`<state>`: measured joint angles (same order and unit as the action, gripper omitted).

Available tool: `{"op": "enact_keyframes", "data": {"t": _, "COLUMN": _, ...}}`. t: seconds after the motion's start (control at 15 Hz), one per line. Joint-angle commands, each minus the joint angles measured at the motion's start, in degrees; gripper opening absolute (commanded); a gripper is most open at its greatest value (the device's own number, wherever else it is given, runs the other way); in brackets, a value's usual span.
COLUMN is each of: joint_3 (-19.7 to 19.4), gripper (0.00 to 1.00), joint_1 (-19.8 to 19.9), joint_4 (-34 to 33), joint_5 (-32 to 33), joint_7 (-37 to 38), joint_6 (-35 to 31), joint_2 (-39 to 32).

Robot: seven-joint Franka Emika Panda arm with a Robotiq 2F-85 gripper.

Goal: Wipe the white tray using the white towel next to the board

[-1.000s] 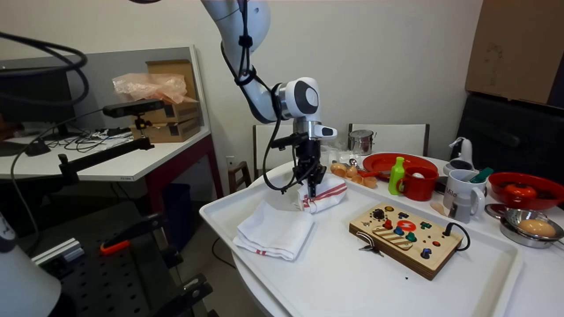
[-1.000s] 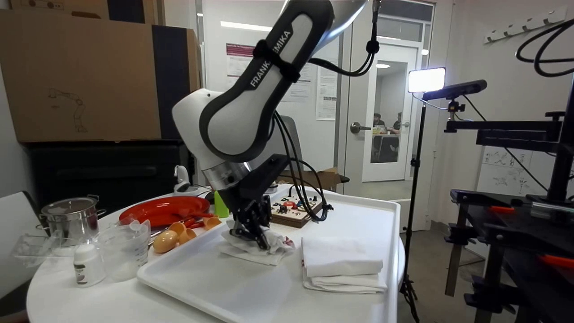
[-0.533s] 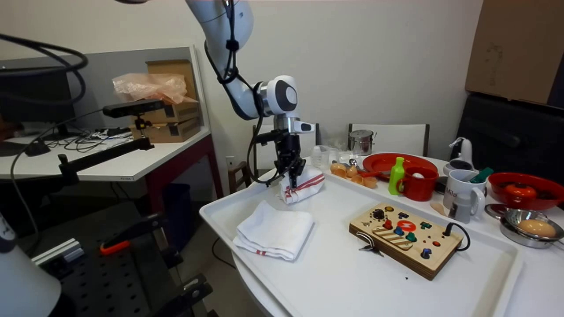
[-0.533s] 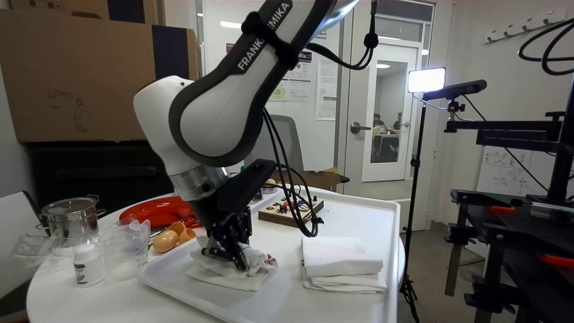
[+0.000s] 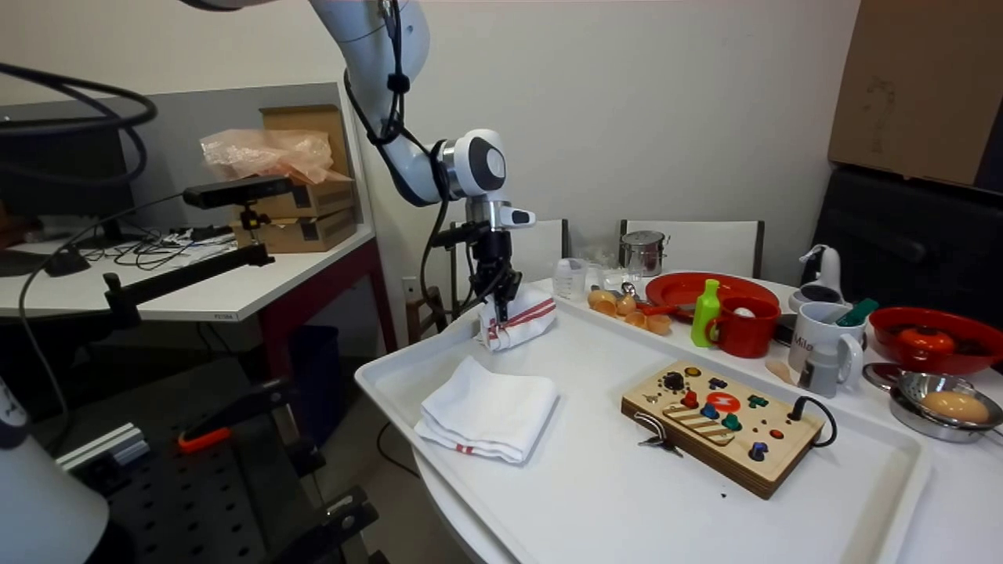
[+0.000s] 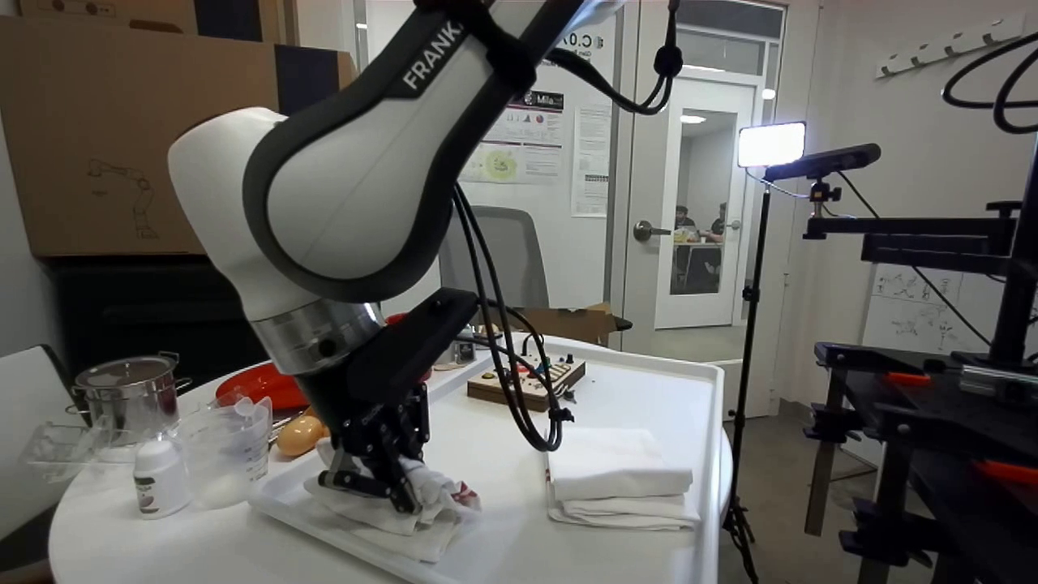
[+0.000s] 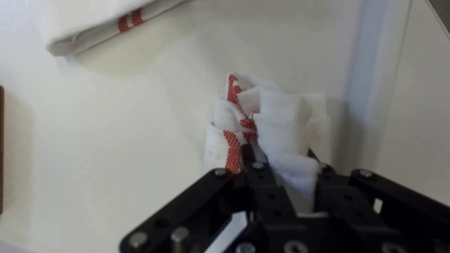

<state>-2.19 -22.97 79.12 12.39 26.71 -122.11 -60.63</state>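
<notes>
My gripper is shut on a bunched white towel with red stripes; in the wrist view, its cloth rises between the two fingers. The towel lies on the white tray, near a corner and close to the raised rim. An exterior view also shows the gripper pressed low into the towel. The wooden board with knobs and switches sits on the tray, apart from the gripper. A faint yellowish patch shows on the tray in the wrist view.
A second folded white towel lies on the tray; it also shows in an exterior view. Beyond the rim stand eggshells, a green bottle, a red mug, a measuring cup and a small white bottle.
My gripper has slid the held towel across the tray, leftward in both exterior views, away from the board and toward the tray's corner. The folded towel and board have stayed put.
</notes>
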Motion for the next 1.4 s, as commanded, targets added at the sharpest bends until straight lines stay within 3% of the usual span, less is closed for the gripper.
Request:
{"op": "enact_keyframes", "data": {"t": 0.0, "joint_3": -2.48, "gripper": 0.05, "joint_1": 0.15, "joint_4": -3.46, "joint_5": 0.38, "joint_7": 2.14, "joint_6": -0.25, "joint_2": -3.14}}
{"op": "enact_keyframes", "data": {"t": 0.33, "joint_3": -6.38, "gripper": 0.05, "joint_1": 2.68, "joint_4": -2.49, "joint_5": 0.52, "joint_7": 3.83, "joint_6": -3.18, "joint_2": -5.17}}
{"op": "enact_keyframes", "data": {"t": 0.93, "joint_3": -9.54, "gripper": 0.05, "joint_1": 10.11, "joint_4": -3.21, "joint_5": -0.76, "joint_7": 6.45, "joint_6": -2.59, "joint_2": -5.92}}
{"op": "enact_keyframes", "data": {"t": 1.33, "joint_3": -9.33, "gripper": 0.05, "joint_1": 10.49, "joint_4": 4.7, "joint_5": 0.48, "joint_7": 4.89, "joint_6": -8.17, "joint_2": -1.37}}
